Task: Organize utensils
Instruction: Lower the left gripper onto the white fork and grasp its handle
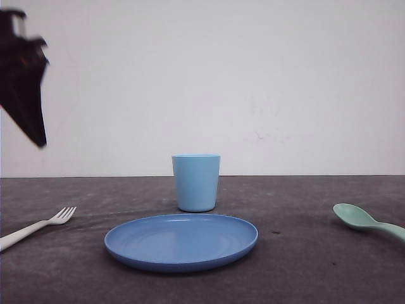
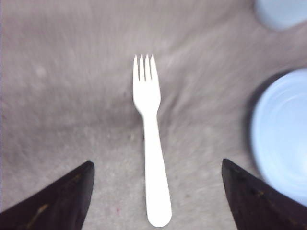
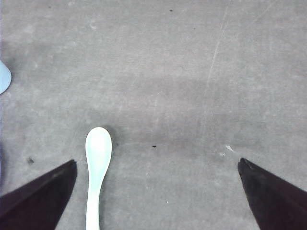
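Note:
On the dark table lies a white fork (image 1: pixel 38 225) at the front left, tines pointing toward the plate. My left gripper (image 1: pixel 35 130) hangs high above it, blurred. In the left wrist view the fork (image 2: pixel 151 143) lies centred between the wide-open fingers of the left gripper (image 2: pixel 157 164), well below them. A mint-green spoon (image 1: pixel 364 220) rests at the front right, bowl toward the plate. In the right wrist view the spoon (image 3: pixel 97 158) lies close to one finger of the open right gripper (image 3: pixel 157 162), off-centre in the gap, untouched.
A round blue plate (image 1: pixel 181 240) sits at the table's middle front, with a light blue cup (image 1: pixel 196 182) upright just behind it. The plate (image 2: pixel 283 134) and cup (image 2: pixel 280 12) lie beside the fork. A plain wall stands behind the table.

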Motion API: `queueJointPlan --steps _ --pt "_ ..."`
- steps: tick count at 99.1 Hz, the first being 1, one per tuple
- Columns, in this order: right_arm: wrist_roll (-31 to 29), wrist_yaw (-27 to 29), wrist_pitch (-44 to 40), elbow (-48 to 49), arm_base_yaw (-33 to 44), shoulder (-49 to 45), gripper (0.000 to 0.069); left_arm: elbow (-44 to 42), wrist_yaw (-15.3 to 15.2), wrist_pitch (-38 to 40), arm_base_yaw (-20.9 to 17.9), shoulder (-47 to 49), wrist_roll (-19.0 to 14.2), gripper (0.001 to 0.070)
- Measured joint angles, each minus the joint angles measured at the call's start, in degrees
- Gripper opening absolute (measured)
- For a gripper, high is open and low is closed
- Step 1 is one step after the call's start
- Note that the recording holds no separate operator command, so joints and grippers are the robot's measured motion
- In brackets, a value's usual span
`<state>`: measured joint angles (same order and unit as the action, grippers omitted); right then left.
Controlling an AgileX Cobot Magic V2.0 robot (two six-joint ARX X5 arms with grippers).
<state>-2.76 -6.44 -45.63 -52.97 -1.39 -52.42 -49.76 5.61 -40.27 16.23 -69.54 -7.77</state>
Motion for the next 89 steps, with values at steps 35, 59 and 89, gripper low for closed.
queueJointPlan --steps 35,59,89 --pt "0.0 0.0 0.0 0.0 0.0 0.0 0.0680 0.0 -4.2 8.3 3.7 -11.2 -0.8 0.0512" --pt "0.0 0.0 -0.1 0.0 0.0 0.0 0.0680 0.0 -6.3 11.3 5.3 -16.0 -1.3 0.0432" --pt "0.0 0.0 -0.4 0.0 0.0 0.0 0.0680 -0.1 -7.7 11.5 5.7 -19.3 -1.5 0.0424"
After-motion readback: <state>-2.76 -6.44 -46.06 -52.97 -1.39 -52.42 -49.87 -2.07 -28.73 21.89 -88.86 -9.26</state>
